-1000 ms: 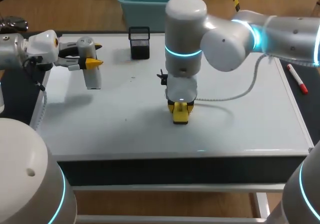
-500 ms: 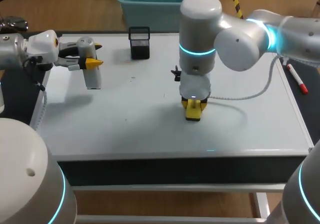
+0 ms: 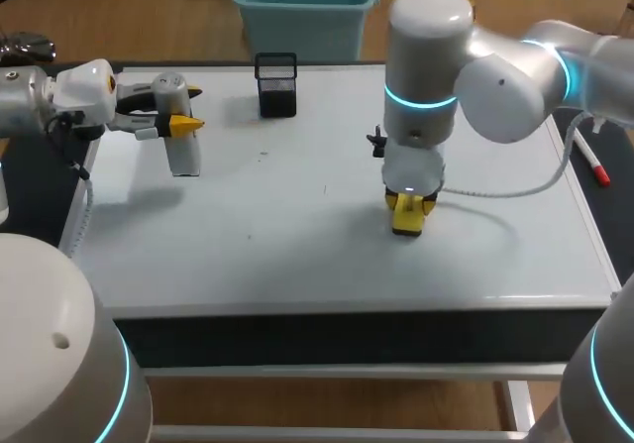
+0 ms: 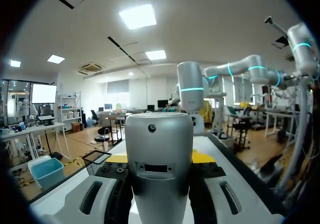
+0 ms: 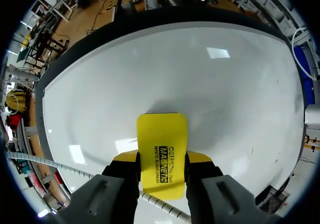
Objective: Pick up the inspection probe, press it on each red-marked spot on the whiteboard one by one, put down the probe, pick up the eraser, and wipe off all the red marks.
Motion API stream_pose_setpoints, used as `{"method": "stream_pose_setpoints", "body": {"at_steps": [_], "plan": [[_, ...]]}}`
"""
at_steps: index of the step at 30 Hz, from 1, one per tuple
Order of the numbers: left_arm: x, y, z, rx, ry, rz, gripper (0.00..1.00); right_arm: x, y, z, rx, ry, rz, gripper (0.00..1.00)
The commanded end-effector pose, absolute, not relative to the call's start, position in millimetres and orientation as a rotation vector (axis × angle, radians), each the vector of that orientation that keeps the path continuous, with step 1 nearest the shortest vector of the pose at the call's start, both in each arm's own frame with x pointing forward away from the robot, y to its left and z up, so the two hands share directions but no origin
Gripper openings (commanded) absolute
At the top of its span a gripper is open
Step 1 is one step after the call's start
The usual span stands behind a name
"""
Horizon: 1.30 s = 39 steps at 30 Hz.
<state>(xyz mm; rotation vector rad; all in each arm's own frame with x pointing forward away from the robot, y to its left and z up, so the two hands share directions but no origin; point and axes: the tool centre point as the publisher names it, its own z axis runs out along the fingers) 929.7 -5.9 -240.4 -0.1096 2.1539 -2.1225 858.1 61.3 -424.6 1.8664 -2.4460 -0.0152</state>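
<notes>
The grey-white inspection probe [image 3: 178, 131] hangs above the whiteboard's [image 3: 297, 245] back left corner, with my left gripper [image 3: 186, 108] shut on it. In the left wrist view the probe [image 4: 159, 144] fills the space between the fingers of that gripper [image 4: 160, 166]. My right gripper [image 3: 408, 208] points straight down at the board's middle right, shut on the yellow eraser [image 3: 407, 221], which rests flat on the surface. The right wrist view shows the eraser [image 5: 161, 139] clamped by the gripper [image 5: 162, 160] over the white board [image 5: 225, 83]. I see no red marks, only a few tiny dark specks [image 3: 325, 188].
A black mesh holder [image 3: 276, 84] stands at the board's back edge. A red marker [image 3: 588, 156] lies on the dark tabletop to the right of the board. A white cable [image 3: 495, 190] loops from my right wrist over the board.
My right arm has slid the eraser to the right across the board. The left arm with the probe has not moved.
</notes>
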Motion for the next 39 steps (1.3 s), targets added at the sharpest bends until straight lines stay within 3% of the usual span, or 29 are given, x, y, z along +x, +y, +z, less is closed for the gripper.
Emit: {"method": "stream_pose_setpoints", "body": {"at_steps": [1,23,39], "plan": [[929,-6,-239,-0.111,2.154,-2.120,0.00,857,45,-406,1.886,-2.464,-0.025,0.00],[929,-6,-239,-0.111,2.154,-2.120,0.00,874,-14,-373,1.893,-2.521,0.045,0.00],[929,-6,-239,-0.111,2.154,-2.120,0.00,874,-14,-373,1.893,-2.521,0.045,0.00]]}}
